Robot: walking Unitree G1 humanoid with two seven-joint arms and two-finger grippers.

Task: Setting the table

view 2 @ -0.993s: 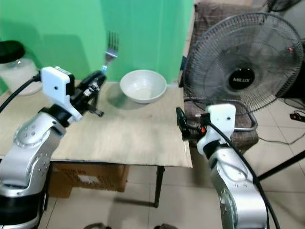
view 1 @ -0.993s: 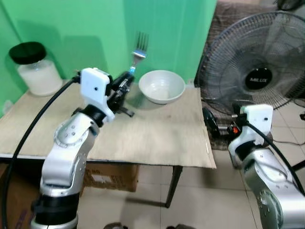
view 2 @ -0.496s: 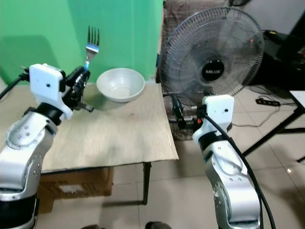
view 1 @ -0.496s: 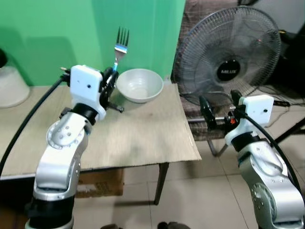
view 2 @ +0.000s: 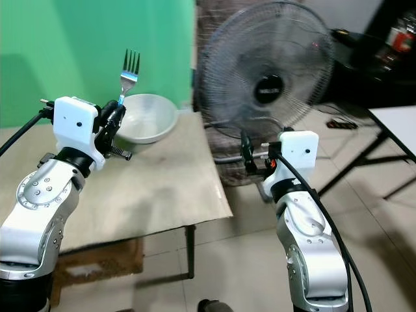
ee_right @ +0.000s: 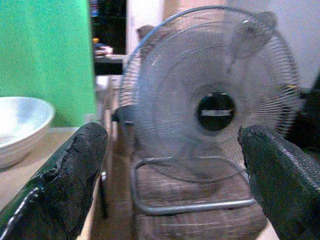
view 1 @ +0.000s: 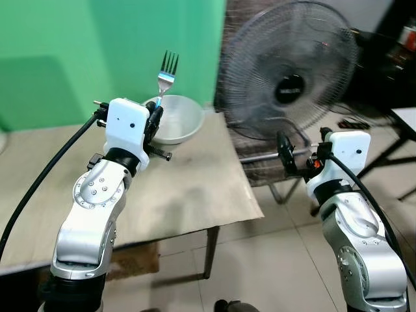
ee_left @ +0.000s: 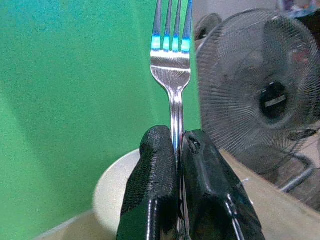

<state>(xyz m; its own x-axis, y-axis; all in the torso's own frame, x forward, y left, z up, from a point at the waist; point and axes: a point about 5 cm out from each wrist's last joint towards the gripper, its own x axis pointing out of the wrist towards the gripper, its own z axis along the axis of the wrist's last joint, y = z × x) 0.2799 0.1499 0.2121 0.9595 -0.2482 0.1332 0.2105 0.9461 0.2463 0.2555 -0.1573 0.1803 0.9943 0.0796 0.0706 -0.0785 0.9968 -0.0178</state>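
My left gripper (view 1: 156, 112) is shut on a silver fork (view 1: 166, 73), held upright with its tines up above the table (view 1: 188, 188); the wrist view has the fork's handle (ee_left: 175, 100) pinched between the two black fingers (ee_left: 155, 200). Just behind the fork sits a white bowl (view 1: 177, 120) near the table's far right corner, also seen as the bowl (ee_left: 112, 192). Off the table's right edge, my right gripper (view 1: 300, 151) hangs open with nothing between its fingers (ee_right: 65, 170), pointing toward the fan.
A large standing fan (view 1: 289, 84) stands on the floor right of the table, close to the right gripper. A green wall (view 1: 78, 52) backs the table. Tiled floor (view 1: 260, 273) lies in front and to the right, where a pale table edge (view 2: 396, 123) shows.
The camera has swung right: the table and bowl shifted left in view, the jar left the picture, and more of the fan and floor shows. The fork stays held in the left gripper.
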